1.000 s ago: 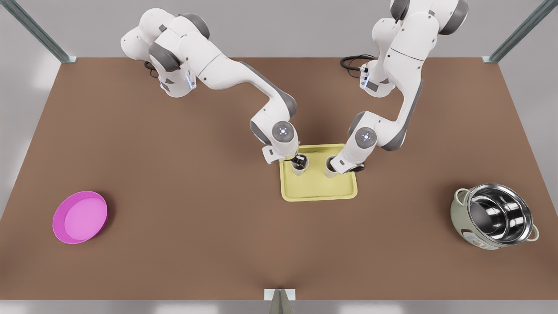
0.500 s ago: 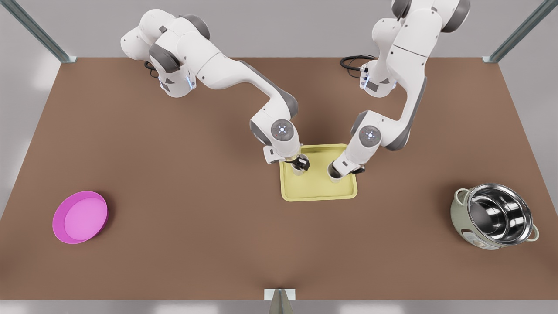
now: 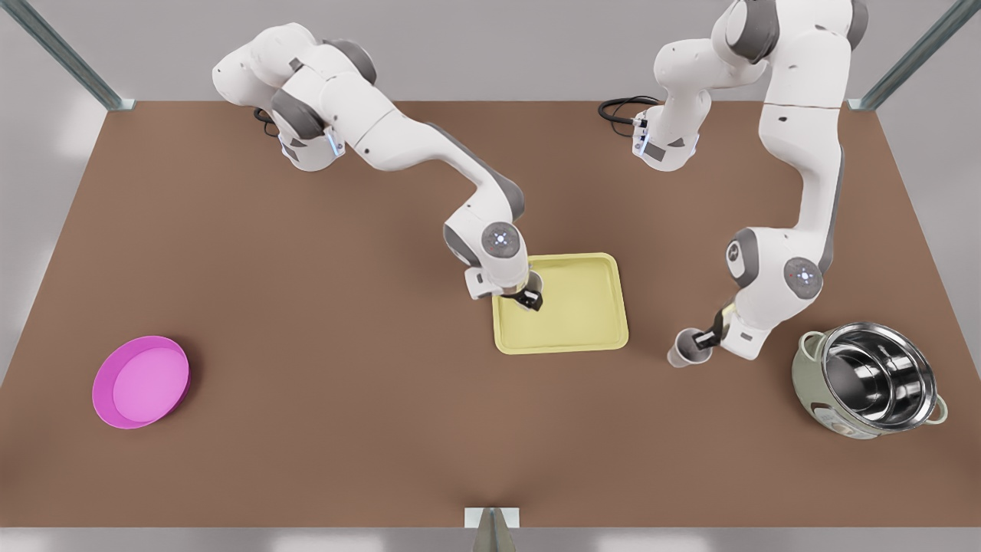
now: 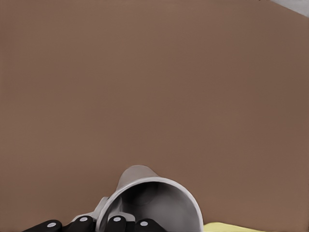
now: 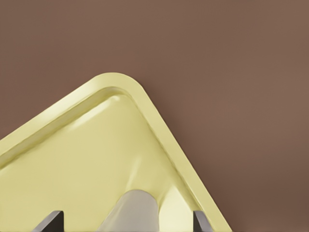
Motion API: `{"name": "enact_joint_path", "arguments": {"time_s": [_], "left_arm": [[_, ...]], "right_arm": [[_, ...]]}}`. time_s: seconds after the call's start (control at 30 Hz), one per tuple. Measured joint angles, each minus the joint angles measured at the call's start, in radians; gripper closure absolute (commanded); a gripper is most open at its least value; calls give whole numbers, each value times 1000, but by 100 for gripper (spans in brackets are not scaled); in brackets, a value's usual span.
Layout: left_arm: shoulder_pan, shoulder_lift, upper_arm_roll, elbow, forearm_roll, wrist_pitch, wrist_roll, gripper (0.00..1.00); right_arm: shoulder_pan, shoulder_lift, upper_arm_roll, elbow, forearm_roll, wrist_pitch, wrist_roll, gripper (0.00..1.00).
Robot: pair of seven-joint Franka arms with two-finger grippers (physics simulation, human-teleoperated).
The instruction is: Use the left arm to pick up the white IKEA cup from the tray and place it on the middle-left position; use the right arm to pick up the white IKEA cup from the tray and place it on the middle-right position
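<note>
At the tray's [image 3: 582,339] left edge the right gripper [image 3: 529,297] straddles one white cup [image 3: 536,281], grip impossible to tell, while the left gripper [image 3: 703,342] clamps the other white cup's [image 3: 680,356] wall right of the tray.

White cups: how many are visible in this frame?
2. One white cup is at the right hand, by the tray's edge on the front view's left; the other cup is gripped by the left hand, off the tray, near the pot.
</note>
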Motion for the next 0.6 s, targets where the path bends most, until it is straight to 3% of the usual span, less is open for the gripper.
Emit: {"name": "enact_joint_path", "arguments": {"time_s": [0.1, 0.2, 0.37, 0.4, 0.53, 0.6], "left_arm": [[8, 31, 0, 17, -28, 9, 23, 77], [10, 48, 1, 21, -40, 20, 42, 77], [10, 65, 0, 23, -46, 39, 68, 77], [14, 71, 0, 23, -46, 46, 72, 77], [26, 91, 0, 61, -41, 66, 87, 77], [26, 109, 3, 84, -31, 73, 93, 77]], "right_arm": [[4, 6, 1, 8, -1, 11, -1, 16], [5, 10, 2, 8, -1, 21, -4, 14], [5, 15, 2, 9, 0, 32, -11, 45], [5, 15, 2, 9, 0, 34, -13, 45], [4, 13, 2, 10, 1, 37, -19, 14], [4, 10, 4, 10, 0, 38, -22, 8]]}}
